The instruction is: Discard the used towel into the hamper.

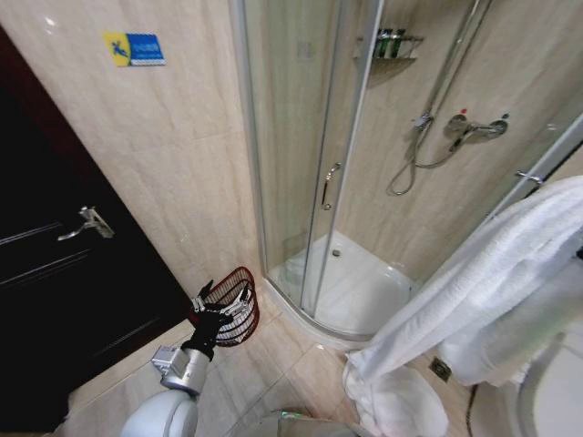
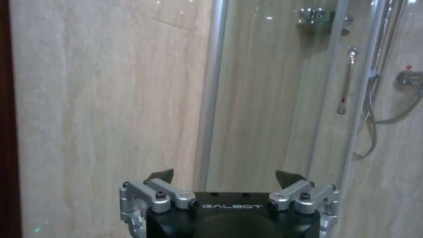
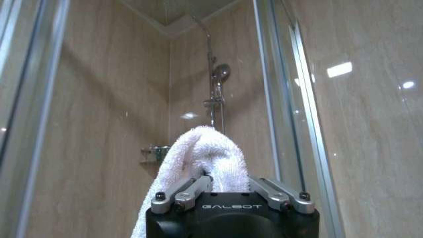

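The white towel (image 1: pixel 483 291) hangs in a long fold across the right of the head view, its lower end bunched near the floor. In the right wrist view my right gripper (image 3: pixel 228 184) is shut on the towel (image 3: pixel 205 151), which bulges up between its fingers. The hamper (image 1: pixel 246 320), a small reddish-brown ribbed basket, stands on the floor against the tiled wall beside the shower. My left gripper (image 1: pixel 219 299) is held out just in front of the hamper's rim. The left wrist view shows this gripper (image 2: pixel 226 176) open, with nothing between its fingers.
A glass shower enclosure (image 1: pixel 301 137) with a door handle (image 1: pixel 330 185) and a white tray (image 1: pixel 360 287) fills the middle. A dark door (image 1: pixel 55 282) with a lever handle (image 1: pixel 86 221) is at the left. Tiled floor (image 1: pixel 273 364) lies between hamper and towel.
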